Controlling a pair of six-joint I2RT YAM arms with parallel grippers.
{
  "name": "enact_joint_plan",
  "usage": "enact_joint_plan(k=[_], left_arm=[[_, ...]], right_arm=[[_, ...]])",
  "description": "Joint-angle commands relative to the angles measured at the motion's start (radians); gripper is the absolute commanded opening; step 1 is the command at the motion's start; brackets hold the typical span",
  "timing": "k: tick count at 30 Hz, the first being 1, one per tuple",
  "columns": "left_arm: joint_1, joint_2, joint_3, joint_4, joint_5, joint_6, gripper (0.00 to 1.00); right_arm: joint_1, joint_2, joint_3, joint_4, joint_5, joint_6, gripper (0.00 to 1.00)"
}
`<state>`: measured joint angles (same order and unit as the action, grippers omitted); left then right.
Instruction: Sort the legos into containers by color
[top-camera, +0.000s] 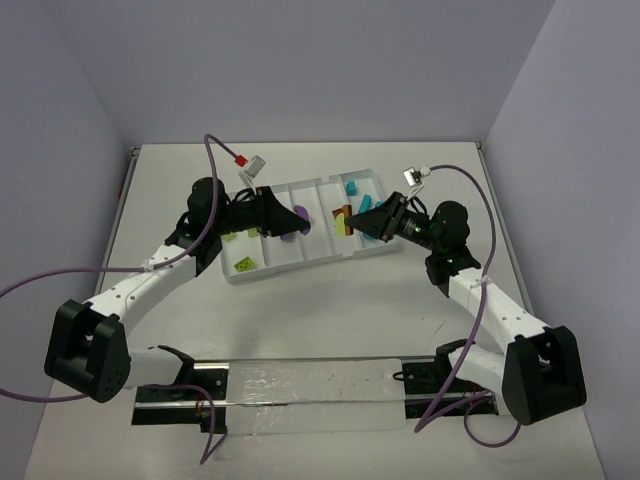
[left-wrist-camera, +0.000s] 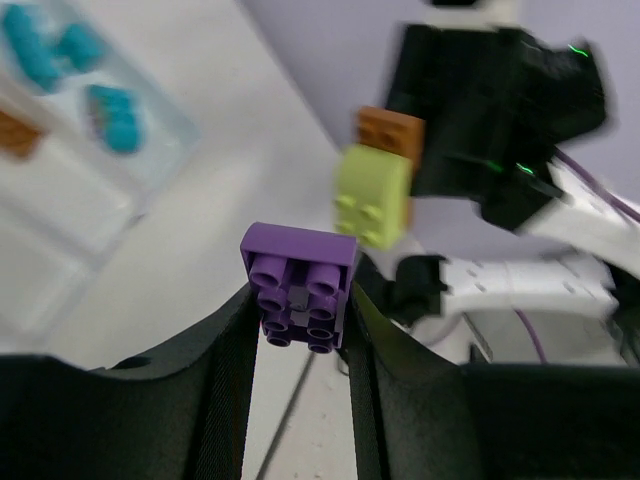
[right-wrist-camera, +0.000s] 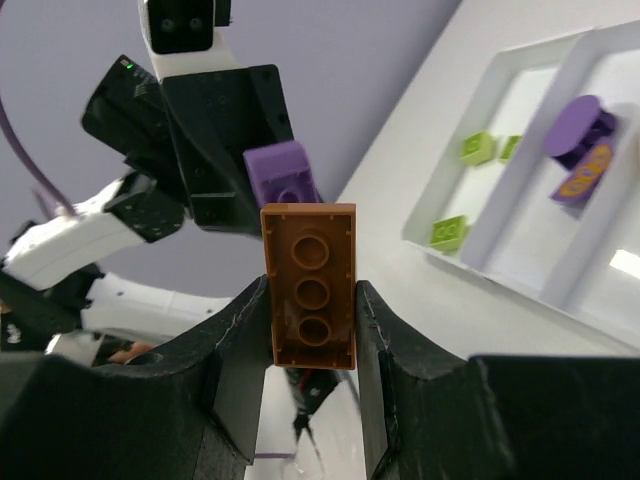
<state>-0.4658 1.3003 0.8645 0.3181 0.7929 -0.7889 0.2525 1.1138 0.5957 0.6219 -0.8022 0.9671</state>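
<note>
Purple up front: my left gripper (top-camera: 288, 222) is clamped on a purple brick (left-wrist-camera: 298, 280), studded top toward its camera, hanging over the middle lanes of the white tray (top-camera: 320, 198). My right gripper (top-camera: 357, 220) squeezes an orange-brown brick (right-wrist-camera: 310, 288) stood on end, and from the left wrist I see a lime green brick (left-wrist-camera: 372, 195) pressed against it.

The two sets of tips face each other above the tray, near but apart, so room between them is tight. Teal legos (top-camera: 352, 187) lie in the right-end compartment and lime green legos (top-camera: 243, 265) in the left-end one. A purple round piece (right-wrist-camera: 578, 128) sits in the lane beside those.

The tray sits skewed to the edges of the table (top-camera: 300, 320). I see bare surface along its near wall and behind its far rim. The side walls (top-camera: 60, 150) stand close to both arms.
</note>
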Motion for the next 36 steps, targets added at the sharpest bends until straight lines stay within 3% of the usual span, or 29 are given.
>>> enact_joint_plan(k=[1, 4, 8, 14, 17, 19, 20, 23, 27, 33, 35, 36], left_arm=[[0.021, 0.06, 0.124, -0.374, -0.393, 0.106, 0.0], [0.018, 0.141, 0.183, -0.531, -0.62, 0.087, 0.0], [0.011, 0.252, 0.23, -0.637, -0.76, 0.064, 0.0], [-0.008, 0.34, 0.259, -0.678, -0.831, 0.056, 0.07], [-0.018, 0.341, 0.259, -0.67, -0.851, 0.053, 0.24], [-0.027, 0.341, 0.266, -0.68, -0.862, 0.057, 0.41], [-0.03, 0.338, 0.271, -0.686, -0.871, 0.059, 0.59], [-0.039, 0.32, 0.283, -0.691, -0.87, 0.075, 0.76], [-0.053, 0.268, 0.313, -0.711, -0.86, 0.097, 0.82], [-0.056, 0.118, 0.306, -0.605, -0.73, 0.143, 0.75], [-0.051, 0.058, 0.254, -0.458, -0.438, 0.182, 0.73], [-0.051, 0.047, 0.24, -0.414, -0.434, 0.183, 0.72]], right_arm=[[-0.006, -0.093, 0.05, -0.244, 0.172, -0.155, 0.0], [-0.006, -0.122, 0.069, -0.366, 0.28, -0.223, 0.0], [-0.007, -0.141, 0.072, -0.428, 0.334, -0.248, 0.0], [-0.007, -0.149, 0.07, -0.437, 0.337, -0.251, 0.0], [-0.006, -0.144, 0.073, -0.436, 0.333, -0.251, 0.0], [-0.006, -0.141, 0.076, -0.433, 0.326, -0.249, 0.0], [-0.006, -0.135, 0.078, -0.433, 0.321, -0.248, 0.0], [-0.006, -0.13, 0.08, -0.427, 0.315, -0.246, 0.0], [-0.005, -0.124, 0.09, -0.427, 0.307, -0.249, 0.0], [-0.006, -0.116, 0.096, -0.394, 0.244, -0.263, 0.0], [-0.004, -0.105, 0.096, -0.35, 0.168, -0.26, 0.0], [-0.004, -0.098, 0.096, -0.334, 0.14, -0.255, 0.0]])
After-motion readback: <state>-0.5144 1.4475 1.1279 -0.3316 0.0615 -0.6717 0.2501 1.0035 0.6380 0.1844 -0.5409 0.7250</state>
